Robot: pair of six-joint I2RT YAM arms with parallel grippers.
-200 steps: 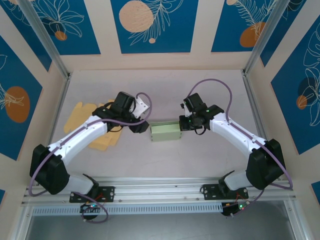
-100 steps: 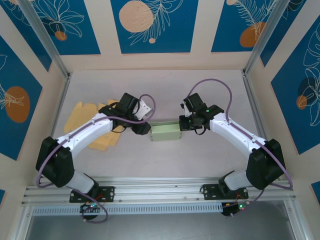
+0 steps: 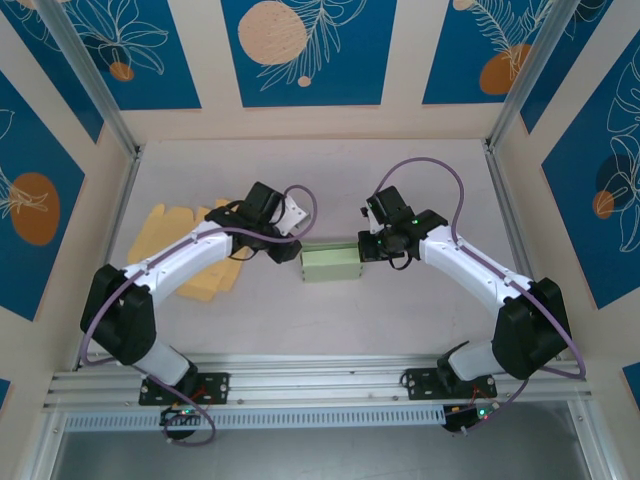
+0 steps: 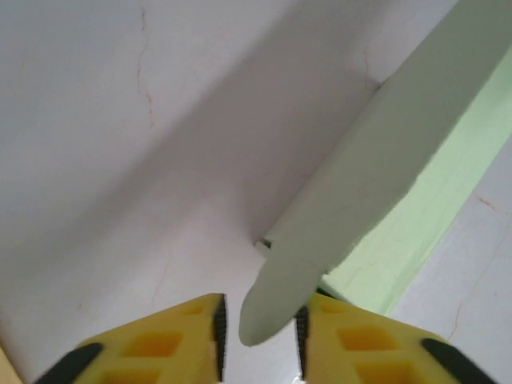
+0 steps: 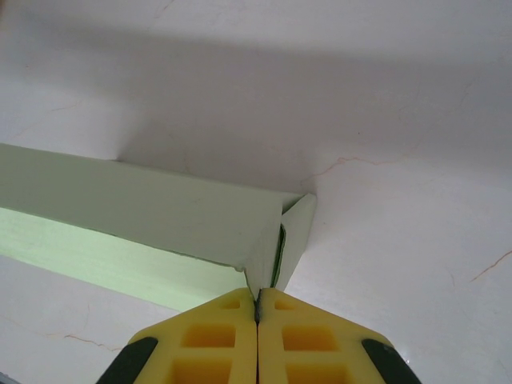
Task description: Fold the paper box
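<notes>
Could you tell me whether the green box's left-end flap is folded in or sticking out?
Sticking out: the flap extends beyond the green box, its rounded tip between the left fingers.

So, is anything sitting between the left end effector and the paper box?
Nothing visible does. In the left wrist view, the end flap of the paper box lies between the fingers of the left end effector, with a slim gap beside it. The yellow sheets lie on the table beside the left arm, away from the box.
</notes>
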